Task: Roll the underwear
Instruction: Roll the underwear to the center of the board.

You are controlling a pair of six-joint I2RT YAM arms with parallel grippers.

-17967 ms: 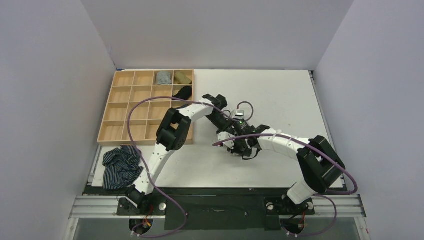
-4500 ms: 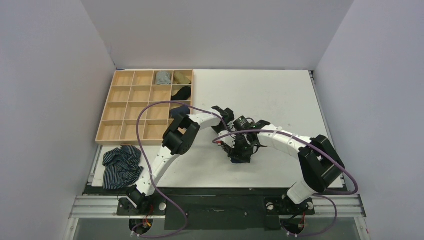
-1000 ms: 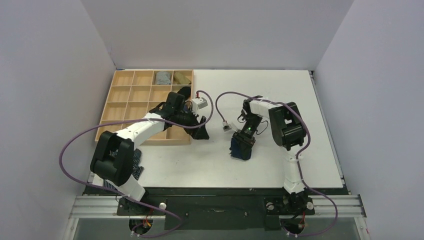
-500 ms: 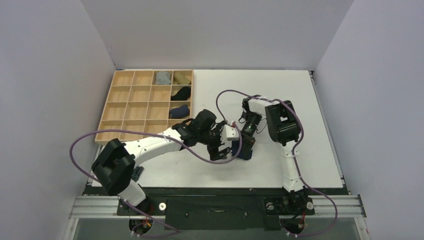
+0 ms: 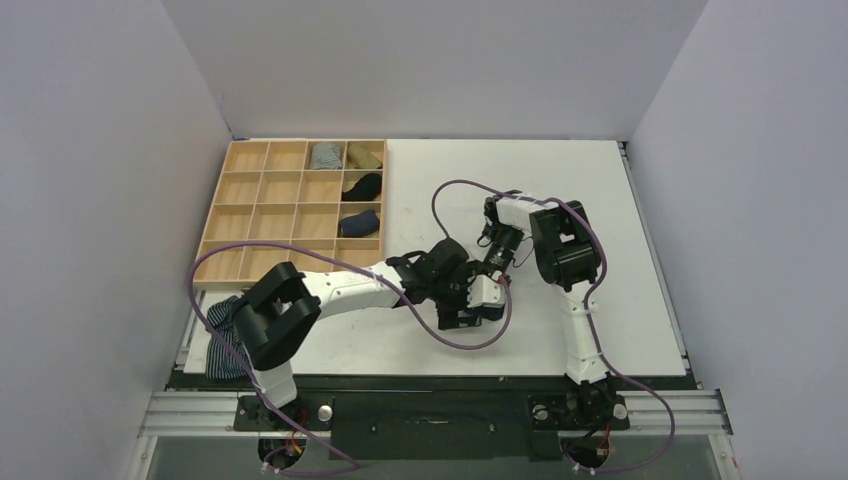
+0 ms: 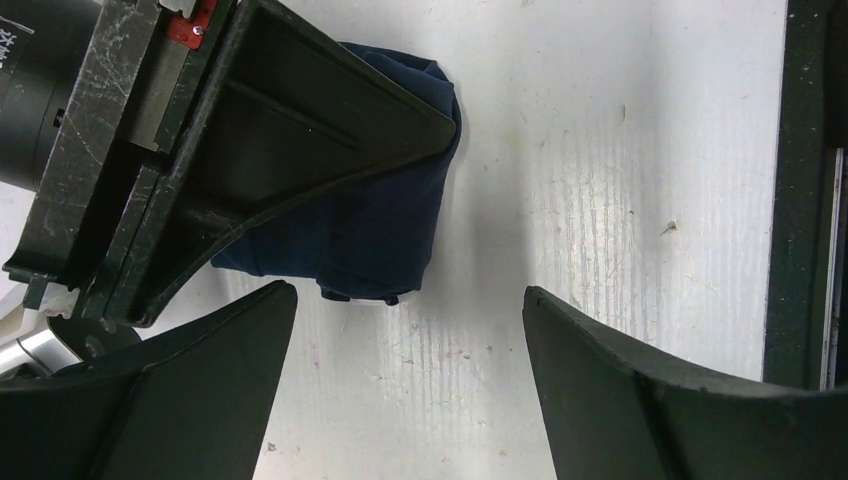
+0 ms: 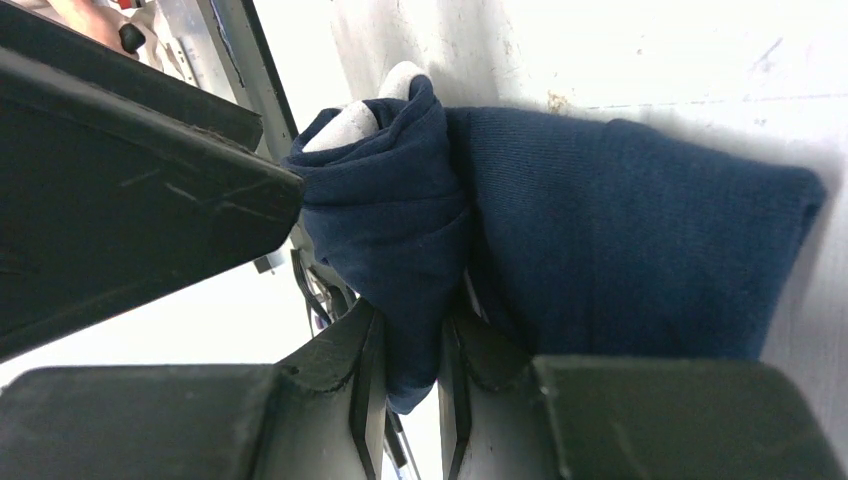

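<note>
Top external view: both arms meet just toward 6 o'clock of the centre of the table point(image 5: 600, 200). The left arm sweeps in from 8 o'clock and the right arm folds back on itself from 3 o'clock. From up here the bundle between them is almost covered.

On the left wrist camera we see it plainly. The underwear point(image 6: 380, 240) is a navy bundle lying on the white top, its lower edge just ahead of the left gripper point(image 6: 405, 300). That gripper is spread wide and grasps nothing, with one finger at 8 o'clock of the bundle and the other well clear at 4 o'clock. Bare table runs from the bundle's right edge out to the dark rail point(image 6: 800, 200) at 3 o'clock.

On the right wrist camera, the right gripper point(image 7: 410, 365) is clenched on a rolled fold of the underwear. Navy cloth is squeezed between its two fingers, with a bit of white showing at the top of the roll. The rest of the cloth lies flat toward 3 o'clock.

Back on top, we check the room. The wooden tray point(image 5: 250, 225) sits at 10 o'clock, well apart from the grippers. The striped garment point(image 5: 225, 350) lies at 8 o'clock by the near left corner, partly under the left elbow. Beyond the right arm, bare white surface shows from 12 round to 4 o'clock, out to the table's edges.
</note>
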